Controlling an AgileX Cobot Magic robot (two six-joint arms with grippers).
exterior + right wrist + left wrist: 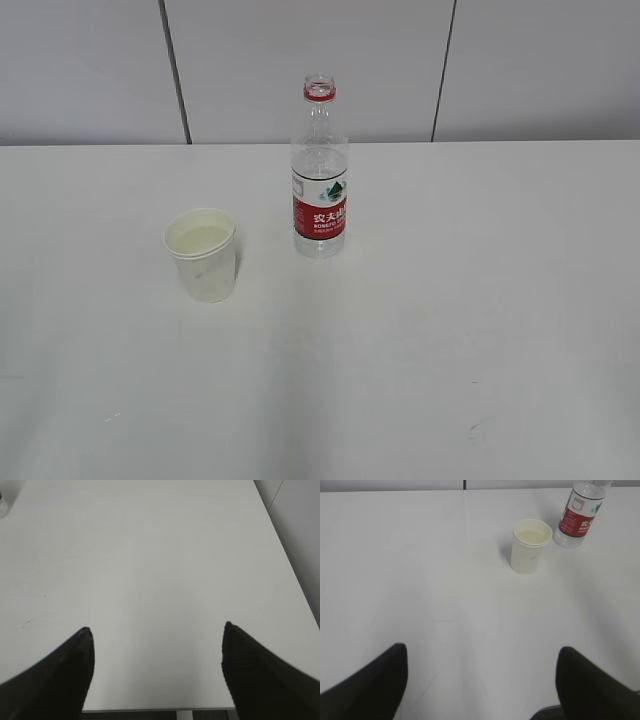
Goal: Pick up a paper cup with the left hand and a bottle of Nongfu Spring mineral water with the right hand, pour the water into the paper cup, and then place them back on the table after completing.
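A matt paper cup [203,255] and clear glossy plastic bottle [319,170] stand on the smooth, matt white table [450,330].

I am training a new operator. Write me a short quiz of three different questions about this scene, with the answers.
1. True or false: the bottle has its cap on.
2. Multiple choice: in the exterior view, the paper cup stands (A) left of the bottle, (B) right of the bottle, (C) directly behind the bottle.
3. Short answer: is the left gripper or the right gripper holding anything?

Key
1. False; the neck is open, with only the red ring on it.
2. A.
3. No; both are open above the table, away from the cup and bottle.
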